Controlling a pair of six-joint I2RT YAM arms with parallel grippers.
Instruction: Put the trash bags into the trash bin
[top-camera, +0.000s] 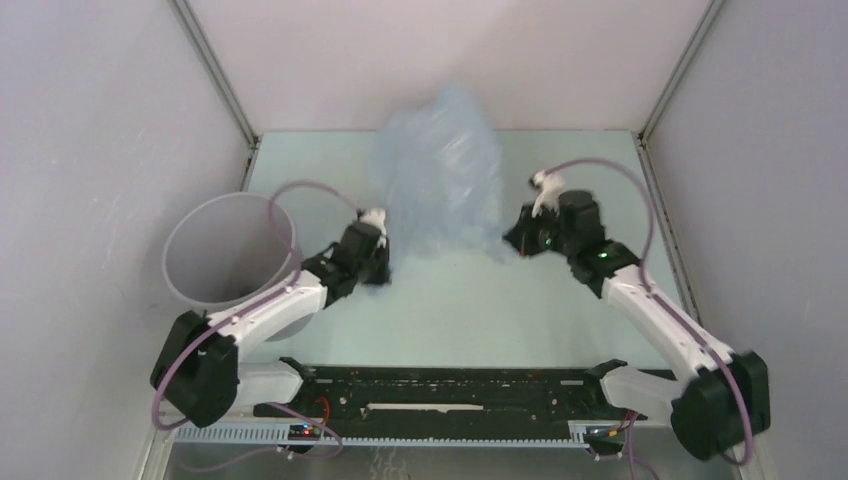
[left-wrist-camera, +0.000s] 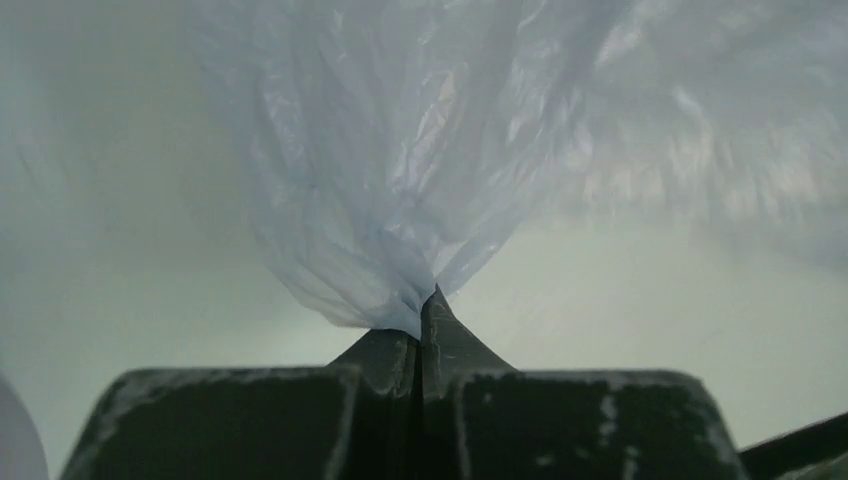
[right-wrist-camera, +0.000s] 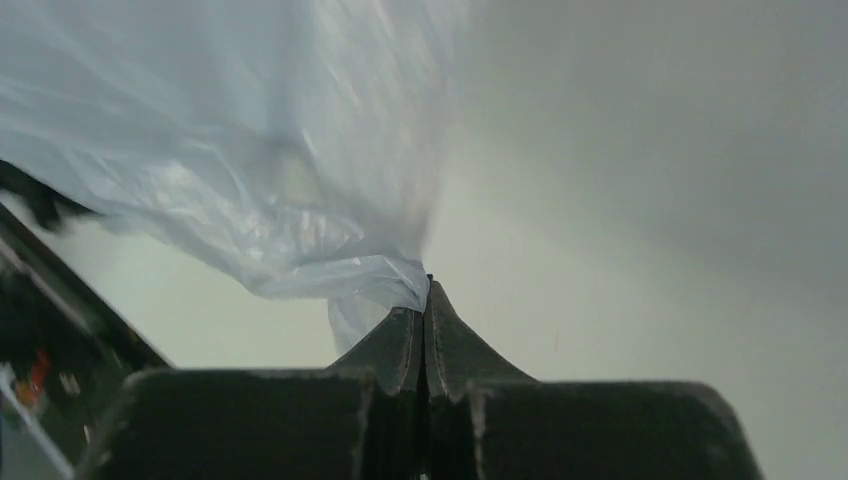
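Note:
The pale blue translucent trash bag (top-camera: 440, 175) billows up between my two grippers over the middle of the table. My left gripper (top-camera: 385, 268) is shut on the bag's lower left corner; in the left wrist view the film (left-wrist-camera: 400, 190) bunches into the closed gripper (left-wrist-camera: 425, 312). My right gripper (top-camera: 512, 243) is shut on the bag's lower right corner; in the right wrist view the film (right-wrist-camera: 260, 200) gathers at the closed gripper (right-wrist-camera: 425, 300). The grey round trash bin (top-camera: 228, 250) stands at the left, beside my left arm, open side up.
White enclosure walls with metal corner posts (top-camera: 215, 70) close in the table on three sides. A black rail (top-camera: 450, 390) with wiring runs along the near edge between the arm bases.

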